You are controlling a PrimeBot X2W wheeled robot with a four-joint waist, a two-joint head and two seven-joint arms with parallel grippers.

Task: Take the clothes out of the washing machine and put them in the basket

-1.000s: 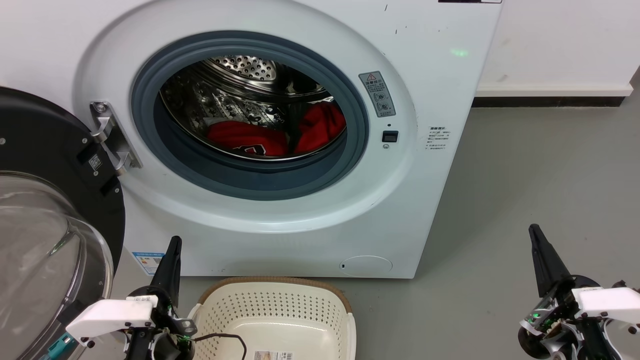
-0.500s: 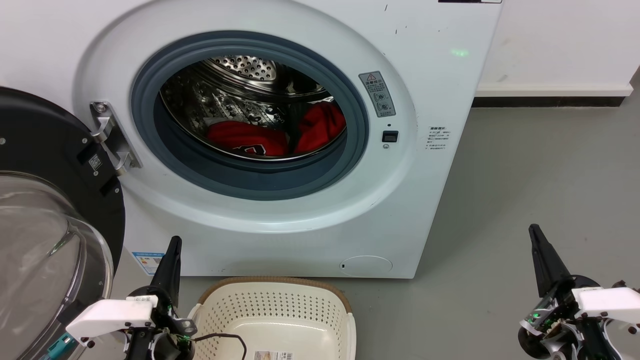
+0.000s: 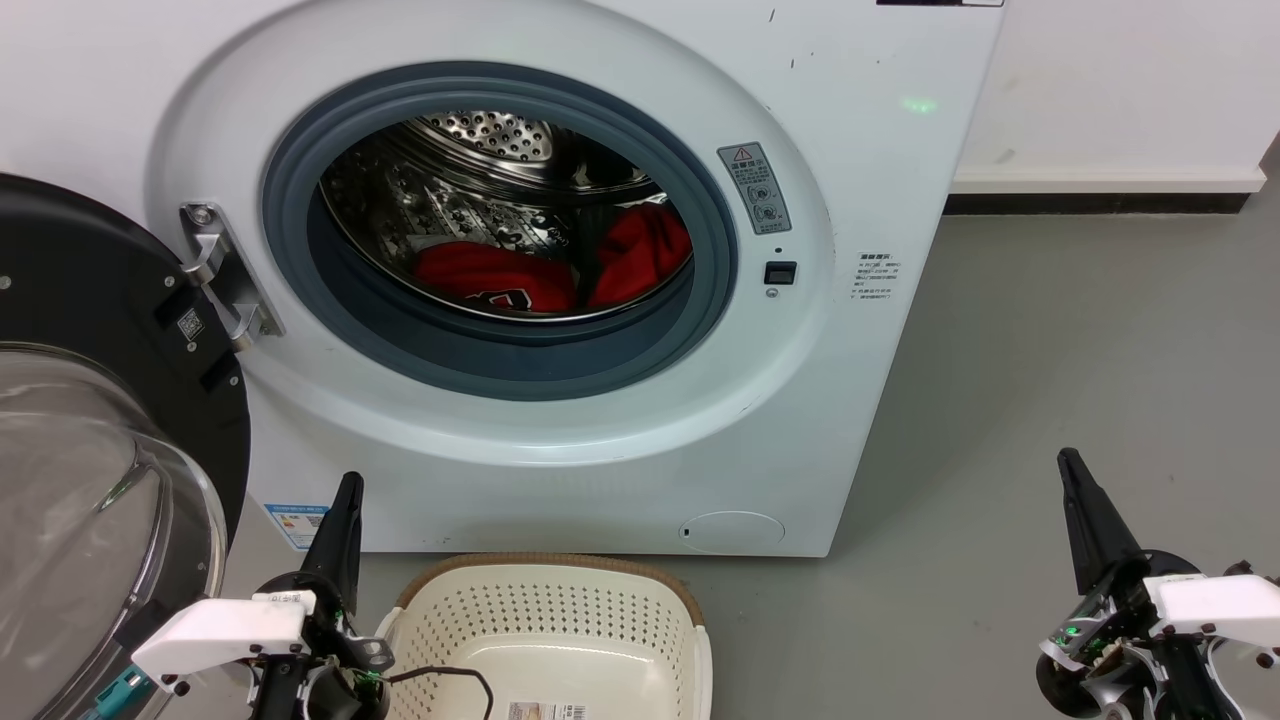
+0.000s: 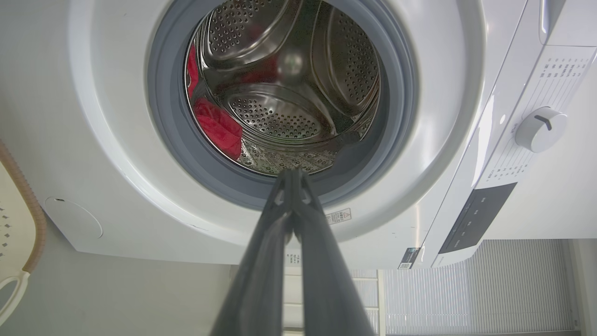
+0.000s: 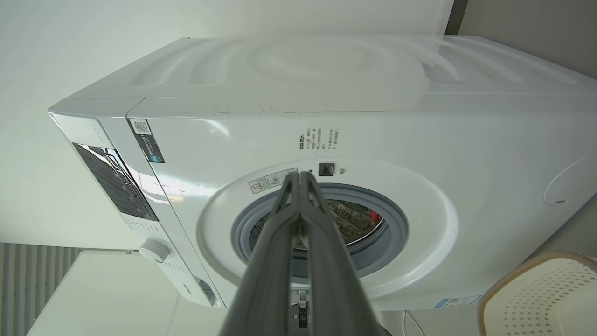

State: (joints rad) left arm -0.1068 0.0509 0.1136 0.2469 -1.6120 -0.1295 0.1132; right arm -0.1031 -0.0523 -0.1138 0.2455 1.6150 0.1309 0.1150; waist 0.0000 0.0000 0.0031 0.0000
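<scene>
Two red pieces make up the clothes (image 3: 560, 265), both low in the perforated steel drum (image 3: 480, 135) of the washing machine (image 3: 880, 180). The left garment (image 3: 495, 278) is bunched at bottom centre with a dark and white mark showing. The right garment (image 3: 640, 250) is heaped against the drum's right wall, with a dark gap between the two. The grey gasket (image 3: 500, 370) rings the opening. The door (image 3: 90, 290) hangs open at the machine's left on its metal hinge (image 3: 225, 275), clear glass bulging toward the camera. The basket (image 3: 545, 612) stands on the grey floor (image 3: 1050, 350) just in front of the machine, below the opening. A barcode label (image 3: 545, 711) lies on its bottom and a black cable (image 3: 450, 675) loops over its left end. The left gripper (image 3: 346, 500) sits just beside the basket's left end, fingers pressed together into one point, holding nothing, tip aimed up at the machine front. In the left wrist view the left gripper (image 4: 292, 173) has its closed tip lined up with the gasket's edge, with red cloth at one side of the drum. The right gripper (image 3: 1073, 478) hovers over bare floor, well apart from machine and basket, fingers likewise together and empty. In the right wrist view its tip (image 5: 301, 176) overlaps the rim of the opening near the latch (image 5: 326, 169).
</scene>
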